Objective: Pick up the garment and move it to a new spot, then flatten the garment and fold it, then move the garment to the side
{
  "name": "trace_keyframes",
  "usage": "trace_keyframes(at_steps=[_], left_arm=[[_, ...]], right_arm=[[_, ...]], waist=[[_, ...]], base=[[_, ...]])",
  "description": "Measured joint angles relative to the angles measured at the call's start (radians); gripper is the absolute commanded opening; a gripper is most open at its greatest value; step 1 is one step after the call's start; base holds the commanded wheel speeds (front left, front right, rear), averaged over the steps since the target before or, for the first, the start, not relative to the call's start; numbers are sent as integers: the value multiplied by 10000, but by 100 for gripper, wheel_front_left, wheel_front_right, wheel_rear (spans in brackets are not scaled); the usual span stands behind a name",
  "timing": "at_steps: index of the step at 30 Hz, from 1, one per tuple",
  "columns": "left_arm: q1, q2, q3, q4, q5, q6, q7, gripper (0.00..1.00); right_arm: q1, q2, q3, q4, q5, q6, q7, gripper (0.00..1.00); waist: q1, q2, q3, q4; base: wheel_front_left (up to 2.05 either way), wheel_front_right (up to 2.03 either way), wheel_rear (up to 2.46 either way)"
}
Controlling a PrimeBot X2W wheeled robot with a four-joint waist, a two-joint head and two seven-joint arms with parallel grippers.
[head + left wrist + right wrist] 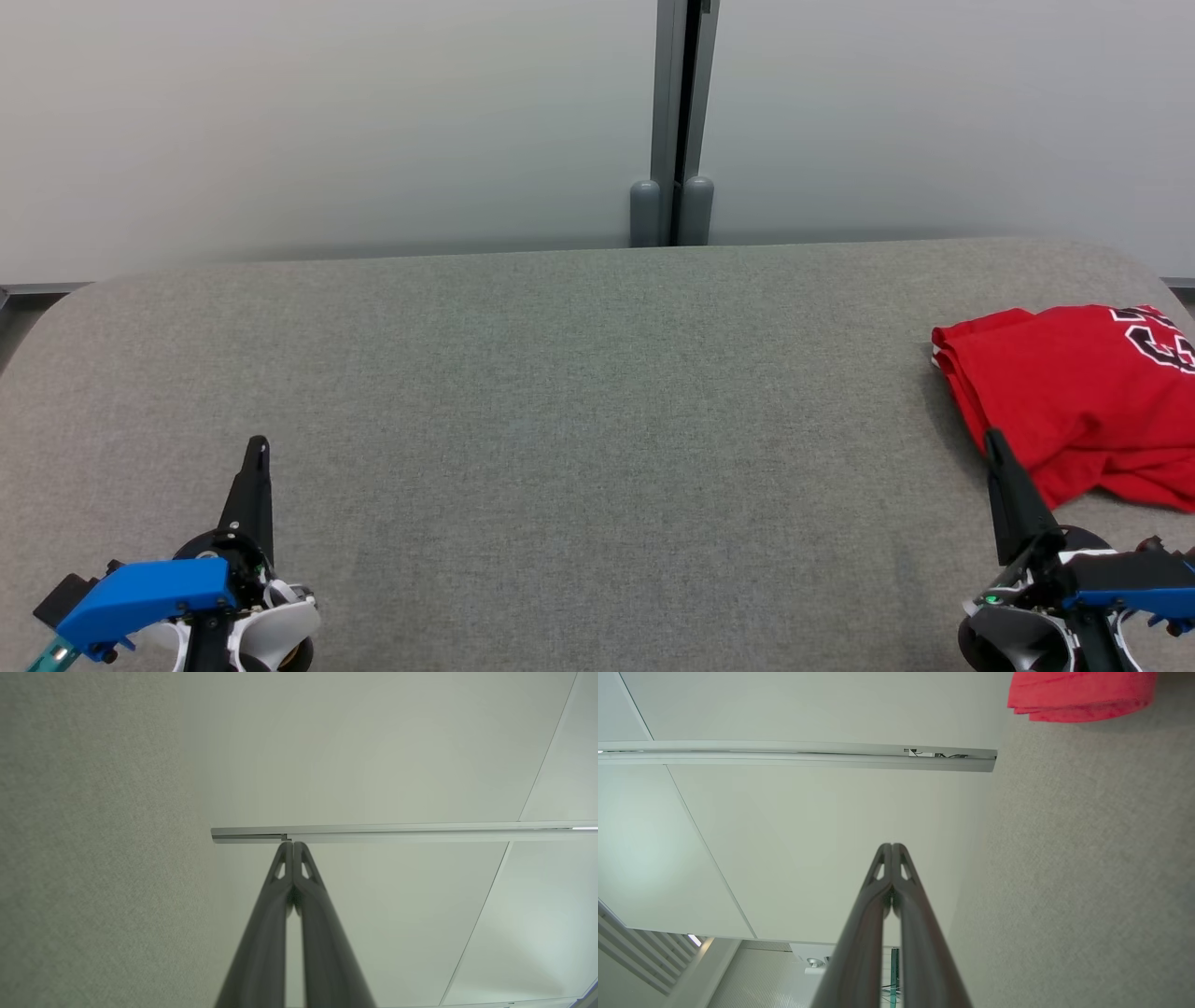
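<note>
The garment (pixel 1074 392) is a red shirt with black and white print, lying folded at the far right of the grey table (pixel 579 420); its red edge (pixel 1078 695) also shows at the top of the right wrist view. My right gripper (pixel 993 439) stands at the lower right, shut and empty, its tip just in front of the garment's near left edge. My left gripper (pixel 258 446) rests at the lower left, also shut with nothing in it. Both pairs of fingers press together in the wrist views, the left gripper (pixel 293 843) and the right gripper (pixel 892 845).
A pale wall runs behind the table, with a grey vertical post (pixel 680 121) at its middle. The table's corners are rounded at the back left and back right. Grey fabric stretches between the two grippers.
</note>
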Motion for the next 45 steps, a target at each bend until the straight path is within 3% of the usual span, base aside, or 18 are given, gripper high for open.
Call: trace_keyframes(at_steps=[45], left_arm=[[-5, -8, 29, -31, -136, -54, 21, 0]], right_arm=[[-5, 0, -17, -12, 148, 0, 25, 0]], waist=[[0, -3, 3, -2]], base=[[0, 0, 0]])
